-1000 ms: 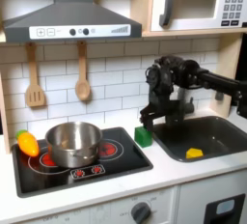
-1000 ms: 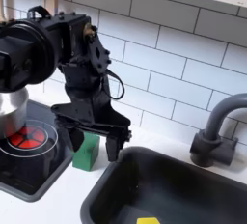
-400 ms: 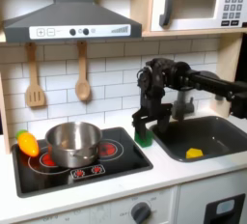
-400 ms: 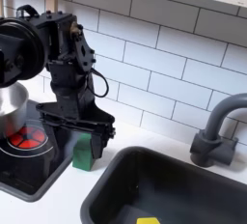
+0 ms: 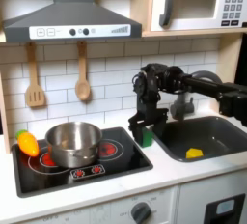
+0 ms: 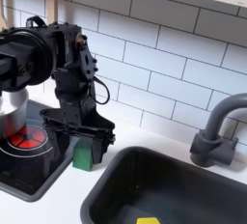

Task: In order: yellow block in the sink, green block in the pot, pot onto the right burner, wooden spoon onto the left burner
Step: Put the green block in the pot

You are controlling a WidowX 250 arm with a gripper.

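Take the sink as your landmark. Your end effector sits just off its edge on the first exterior view's left, lowered over the green block, which rests on the white bench between the sink and the black cooktop. In the second exterior view the end effector has its fingers spread, one on each side of the green block; you cannot tell whether the pads touch it, but the jaws have not clamped it.

The yellow block lies on the sink floor, and in the second exterior view the yellow block shows at the bottom edge, inside the sink. The faucet stands at the sink's back rim.

Further from the sink, on the first exterior view's left, the pot rests on the cooktop, with a toy vegetable just beyond it. Above the cooktop, the wooden spoon hangs on the wall, with a slotted wooden spatula hanging beside it, further from the sink.
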